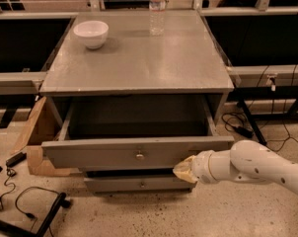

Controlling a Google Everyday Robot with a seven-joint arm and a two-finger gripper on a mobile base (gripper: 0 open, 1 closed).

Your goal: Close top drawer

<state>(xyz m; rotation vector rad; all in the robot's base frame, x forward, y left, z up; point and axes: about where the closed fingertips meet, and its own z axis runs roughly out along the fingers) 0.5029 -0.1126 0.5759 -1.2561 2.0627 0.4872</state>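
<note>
Where the grey cabinet (139, 63) stands at the centre of the camera view, its top drawer (104, 153) is pulled well out toward the camera, and the dark inside of it is open to view. The long flat front panel sits level and carries one small round knob (139, 156) at its middle. The gripper (184, 169) is at the lower right part of that front panel, to the right of the knob, and its yellowish tip appears to touch the panel face. The gripper is closed, and it has hold of nothing that can be seen. The white arm (255, 168) runs in from the right edge, low and roughly level with the drawer front. Below the open drawer a narrower lower drawer (134, 184) with its own small knob is pushed in. On the cabinet top a white bowl (91, 33) stands near the back left corner, and a clear water bottle (158, 9) stands upright at the back edge, well apart from the bowl. A flattened cardboard box (36, 135) leans against the cabinet's left side. Black cables (25, 201) lie on the speckled floor (154, 216) at lower left.
</note>
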